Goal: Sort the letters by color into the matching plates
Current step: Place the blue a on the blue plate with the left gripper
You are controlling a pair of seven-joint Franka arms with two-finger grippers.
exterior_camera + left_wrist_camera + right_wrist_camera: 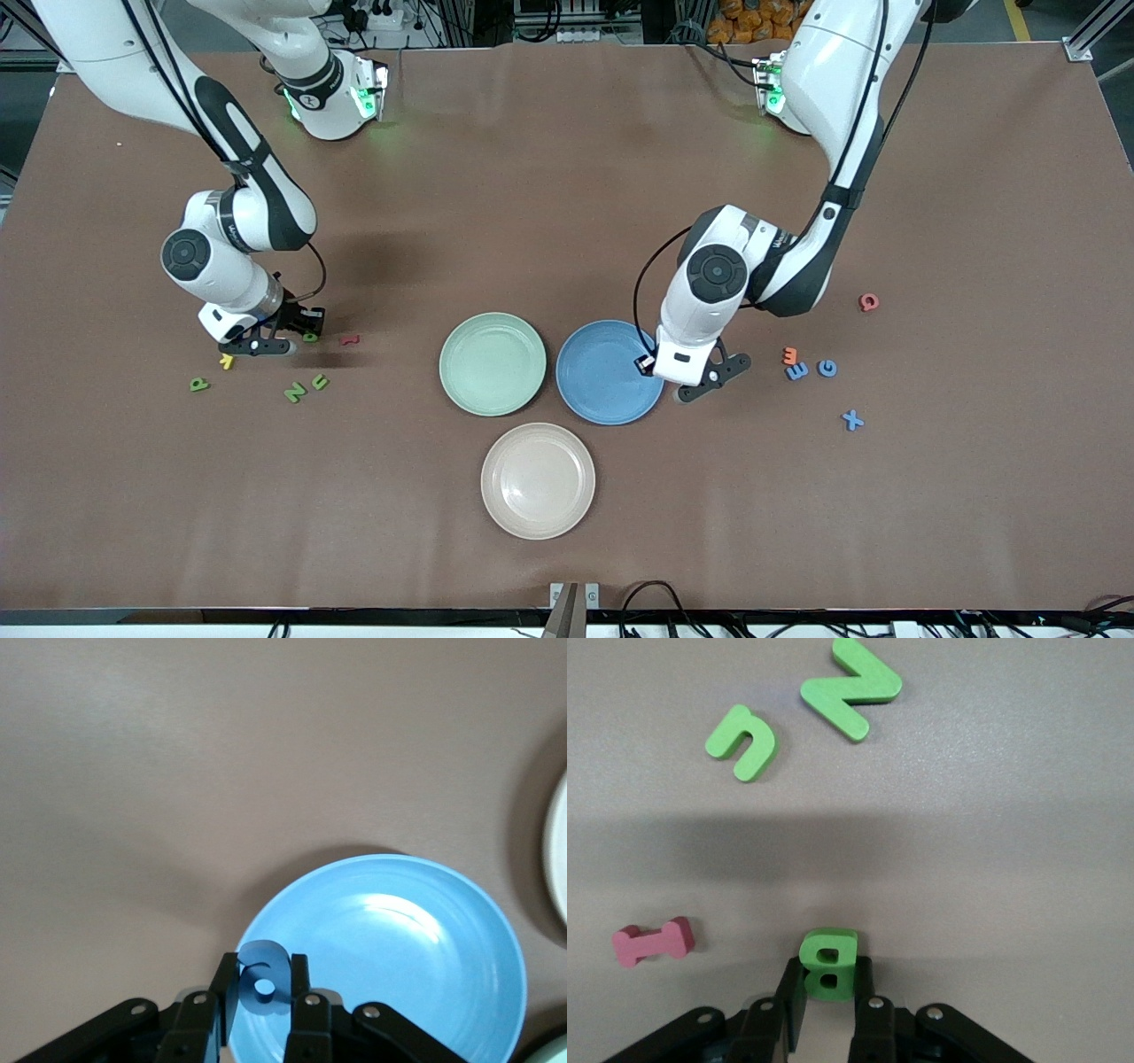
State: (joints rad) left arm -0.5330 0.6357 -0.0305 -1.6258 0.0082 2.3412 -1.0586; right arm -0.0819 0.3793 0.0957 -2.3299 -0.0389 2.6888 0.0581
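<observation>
My left gripper point(263, 985) is shut on a blue letter point(263, 977) and hangs over the rim of the blue plate point(399, 948) at the left arm's end. In the front view this left gripper point(664, 379) stands over the edge of the blue plate point(602, 368). The pale green plate point(493, 363) lies beside the blue one. My right gripper point(828, 988) is shut on a green letter B point(828, 961), low at the table. The right gripper point(301, 335) is among loose letters. A green N point(852, 687), a green U point(742, 744) and a pink letter point(653, 942) lie close by.
A cream plate point(538, 479) lies nearer the front camera than the other two. A yellow letter point(227, 360) and a green P point(199, 385) lie at the right arm's end. A red letter point(869, 302), an orange one point(789, 355), blue E point(796, 372), G point(827, 368) and X point(852, 420) lie at the left arm's end.
</observation>
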